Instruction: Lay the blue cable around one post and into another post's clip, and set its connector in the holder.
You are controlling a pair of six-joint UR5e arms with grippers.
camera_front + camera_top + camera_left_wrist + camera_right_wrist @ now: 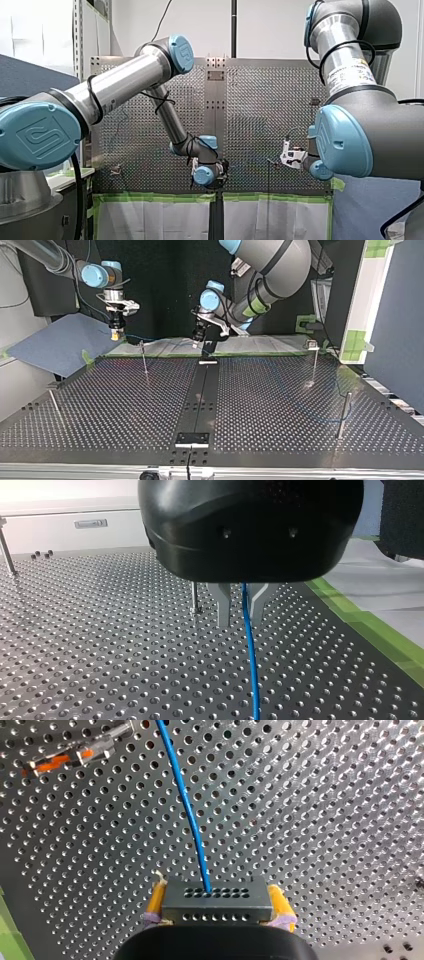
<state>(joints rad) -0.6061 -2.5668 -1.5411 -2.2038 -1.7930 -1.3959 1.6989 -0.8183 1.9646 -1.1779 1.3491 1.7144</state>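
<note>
My right gripper clamps the connector, blue cable leaving toward 11 o'clock. My left gripper stands open around it (a loose guide); slide gently toward the post at 9 o'clock.

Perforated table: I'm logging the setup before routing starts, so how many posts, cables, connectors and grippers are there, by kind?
Posts: 4
Blue cable: 1
Connector: 1
Grippers, my left gripper and my right gripper: 2
Total: 8
</note>
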